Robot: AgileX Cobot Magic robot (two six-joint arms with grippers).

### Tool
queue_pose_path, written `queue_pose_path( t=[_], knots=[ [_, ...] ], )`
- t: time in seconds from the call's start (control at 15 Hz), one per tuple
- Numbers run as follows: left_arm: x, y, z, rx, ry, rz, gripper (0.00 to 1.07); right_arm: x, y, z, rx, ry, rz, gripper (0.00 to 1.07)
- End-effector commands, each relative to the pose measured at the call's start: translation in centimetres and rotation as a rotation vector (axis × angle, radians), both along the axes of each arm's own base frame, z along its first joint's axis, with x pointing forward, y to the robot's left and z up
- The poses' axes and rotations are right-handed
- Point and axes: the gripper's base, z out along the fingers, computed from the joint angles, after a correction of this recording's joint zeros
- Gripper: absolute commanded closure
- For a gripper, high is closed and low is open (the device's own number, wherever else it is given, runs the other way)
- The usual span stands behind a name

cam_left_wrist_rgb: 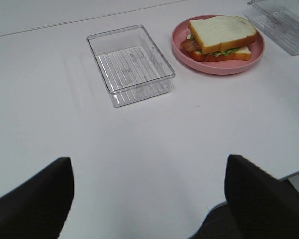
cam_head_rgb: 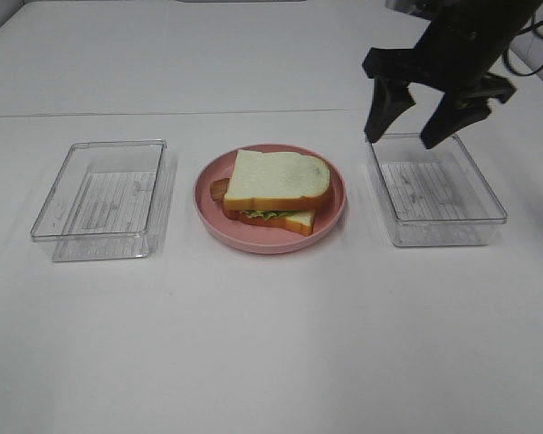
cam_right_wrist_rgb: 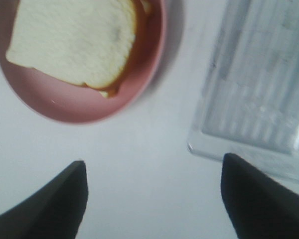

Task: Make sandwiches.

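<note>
The right tool [cam_head_rgb: 425, 125] is hanging in the air above the far left corner of a clear plastic tray [cam_head_rgb: 439, 192], its two dark fingers spread wide and gripping nothing. The left tool [cam_left_wrist_rgb: 148, 199] is also standing released, its fingers [cam_left_wrist_rgb: 32, 201] wide apart over bare white bench [cam_left_wrist_rgb: 139, 159] with nothing between them; it is not showing in the high view.

The sandwich [cam_head_rgb: 276, 191] is sitting assembled on a pink plate [cam_head_rgb: 330, 220] at the middle of the bench, between the two trays. Its top white slice is lying a little askew on the lower one, with green lettuce peeking out at the front edge and a brown strip of bacon sticking out on the left side. A second clear plastic tray [cam_head_rgb: 98, 194] is resting to the left of the plate, just apart from it. In the right wrist view the plate's rim [cam_right_wrist_rgb: 154, 64] and the right tray's corner [cam_right_wrist_rgb: 199, 144] are lying near each other without touching.
</note>
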Motion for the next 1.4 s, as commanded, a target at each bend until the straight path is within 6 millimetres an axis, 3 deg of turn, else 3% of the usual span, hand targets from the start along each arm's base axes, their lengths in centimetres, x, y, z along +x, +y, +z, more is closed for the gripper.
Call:
queue_pose_path(
  t=[0.07, 0.13, 0.33, 0.6, 0.87, 1.0, 1.4],
  knots=[
    [-0.1, 0.0, 0.0, -0.006, -0.016, -0.004, 0.27, -2.8, -2.0, 3.1, -0.151, 0.075, -0.052, 0.36],
    [-0.1, 0.0, 0.0, -0.006, -0.016, -0.004, 0.27, -5.7, -3.1, 4.9, -0.199, 0.055, -0.084, 0.36],
    [-0.1, 0.0, 0.0, -0.006, -0.016, -0.004, 0.27, -12.0, -4.2, 5.6, -0.186, 0.065, -0.083, 0.36],
    [-0.1, 0.0, 0.0, -0.006, -0.016, -0.004, 0.27, -19.8, -5.8, 4.4, -0.187, 0.059, -0.066, 0.36],
    [-0.1, 0.0, 0.0, -0.006, -0.016, -0.004, 0.27, -28.3, -7.6, 3.0, -0.135, -0.197, -0.083, 0.36],
    [-0.1, 0.0, 0.0, -0.006, -0.016, -0.004, 0.27, -31.4, -8.2, 2.9, -0.098, -0.383, -0.062, 0.36],
    [-0.1, 0.0, 0.0, -0.006, -0.016, -0.004, 0.27, -37.4, -9.1, 2.1, -0.025, -0.789, 0.000, 0.37]
  ],
)
